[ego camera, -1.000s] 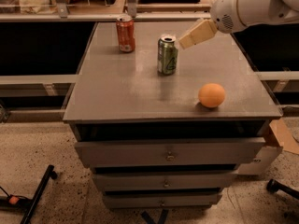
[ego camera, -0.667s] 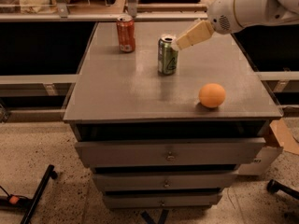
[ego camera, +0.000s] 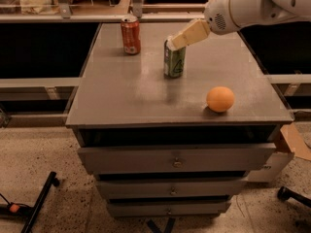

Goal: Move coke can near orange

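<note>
Gripper (ego camera: 175, 42) sits upper centre of the frame, at the end of the white arm (ego camera: 252, 4) that comes in from the upper right corner. Its tan tip overlaps the rim of the green can (ego camera: 174, 61) as seen from here. Contact or just passing in front of it: cannot tell. Whether the gripper is spread or closed: cannot tell; it reads as one tan block. Nothing visibly held.

Change since a second ago: the gripper has slid leftward across the frame. Back then its tip hung close to the right of the green can, with hardly any grey surface showing between them. Next it was just beside the can's top, and now it laps over it. Its height in the frame is about the same. The arm has followed the same leftward drift.

Coke can (ego camera: 130, 34): upright near the back edge of the grey cabinet top (ego camera: 126, 96), upper left of centre, untouched and in the same spot as before. It is well apart from the gripper, with the green can standing between it and the orange.

Orange (ego camera: 220, 99): on the front right part of the top, near the front edge, unmoved. It is well apart from the coke can.

The green can is upright and has not shifted.

Below the top, three drawers (ego camera: 175, 158), all shut. Cardboard box (ego camera: 294, 141) at the right edge, against the cabinet's side.
</note>
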Controlling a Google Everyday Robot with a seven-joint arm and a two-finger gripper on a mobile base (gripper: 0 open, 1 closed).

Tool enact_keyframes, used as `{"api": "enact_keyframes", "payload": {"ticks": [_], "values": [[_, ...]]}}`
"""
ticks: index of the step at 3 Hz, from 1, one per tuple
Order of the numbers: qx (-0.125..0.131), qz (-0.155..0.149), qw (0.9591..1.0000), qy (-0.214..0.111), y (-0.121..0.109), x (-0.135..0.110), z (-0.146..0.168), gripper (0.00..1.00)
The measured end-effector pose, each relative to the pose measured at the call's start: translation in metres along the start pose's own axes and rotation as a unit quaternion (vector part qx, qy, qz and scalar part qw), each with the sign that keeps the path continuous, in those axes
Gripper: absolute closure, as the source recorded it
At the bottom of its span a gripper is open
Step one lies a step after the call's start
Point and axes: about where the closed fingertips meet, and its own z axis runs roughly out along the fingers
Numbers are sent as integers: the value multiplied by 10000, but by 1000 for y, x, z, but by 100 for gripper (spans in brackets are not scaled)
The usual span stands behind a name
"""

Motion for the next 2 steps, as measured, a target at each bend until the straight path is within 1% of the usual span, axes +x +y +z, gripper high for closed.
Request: {"api": "enact_keyframes", "payload": {"ticks": [1,2], "values": [[-12,326,9993,160,-10,-1,19,0],[88,742,9970,202,-29,-6,35,0]]}}
